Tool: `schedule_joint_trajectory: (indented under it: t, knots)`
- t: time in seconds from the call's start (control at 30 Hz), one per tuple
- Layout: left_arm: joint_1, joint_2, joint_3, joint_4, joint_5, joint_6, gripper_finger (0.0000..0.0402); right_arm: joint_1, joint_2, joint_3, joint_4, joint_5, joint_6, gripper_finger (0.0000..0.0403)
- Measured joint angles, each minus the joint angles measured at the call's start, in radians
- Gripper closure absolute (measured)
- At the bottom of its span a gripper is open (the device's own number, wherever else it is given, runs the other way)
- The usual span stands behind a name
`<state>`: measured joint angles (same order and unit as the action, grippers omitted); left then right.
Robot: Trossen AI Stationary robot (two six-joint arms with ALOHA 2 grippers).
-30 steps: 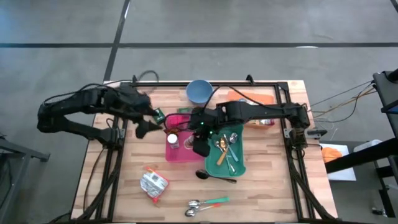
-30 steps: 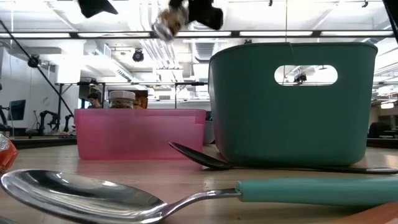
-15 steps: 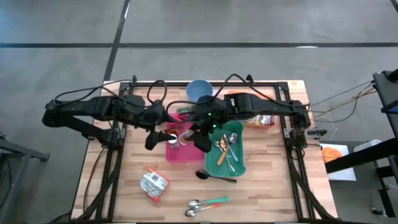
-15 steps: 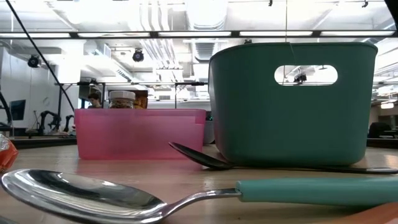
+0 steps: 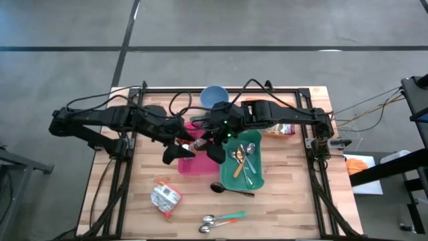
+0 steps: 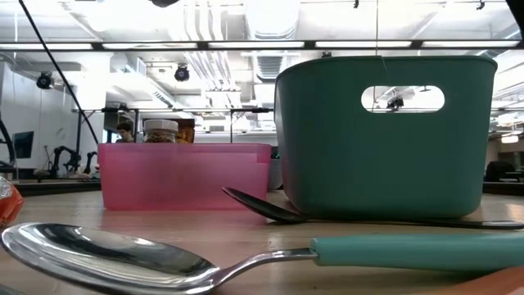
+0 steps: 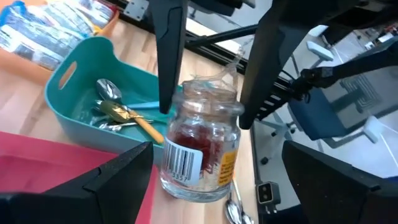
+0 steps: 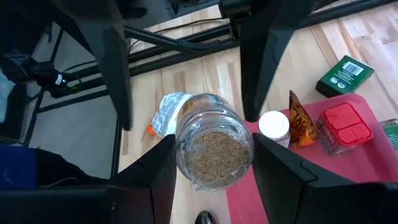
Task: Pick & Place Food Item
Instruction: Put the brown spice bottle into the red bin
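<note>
I see a clear jar (image 7: 200,148) with red-brown contents and a barcode label, centre frame; a teal bin (image 5: 242,160), a pink bin (image 5: 194,163), a blue bowl (image 5: 213,98), pale wood table (image 5: 287,198).

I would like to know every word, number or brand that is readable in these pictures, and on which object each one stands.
None can be read for certain.
Jar held by the right gripper: barcode with digits and orange label print, too blurred.
Green box: white round emblem and barcode, too small.
Orange packet: dark print, unreadable.
Crumpled silver pouch: print too small.
</note>
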<state>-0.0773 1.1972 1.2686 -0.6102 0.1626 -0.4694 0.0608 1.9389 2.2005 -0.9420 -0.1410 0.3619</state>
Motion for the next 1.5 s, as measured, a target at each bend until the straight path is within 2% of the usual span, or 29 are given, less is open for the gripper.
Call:
schedule_joint_trajectory:
  t: [0.2, 0.43, 0.77, 1.33, 1.5]
  knots:
    - [0.000, 0.000, 0.000, 0.011, 0.041, 0.024, 0.0046, 0.000, 0.000, -0.001, 0.015, -0.002, 0.005, 0.0236]
    - [0.000, 0.008, 0.000, 0.011, 0.041, 0.044, 0.0046, 0.000, 0.000, -0.001, 0.070, -0.037, 0.005, 0.0236]
    - [0.000, 0.010, 0.000, -0.004, 0.041, 0.069, 0.0046, 0.000, -0.002, 0.048, 0.058, -0.046, -0.004, 0.0236]
    - [0.000, 0.010, 0.000, 0.004, 0.041, 0.063, 0.0046, 0.004, -0.002, 0.047, 0.058, -0.052, 0.000, 0.0236]
    - [0.000, 0.010, 0.000, 0.012, 0.041, 0.052, 0.0070, 0.005, -0.002, 0.047, 0.062, -0.052, 0.000, 0.0236]
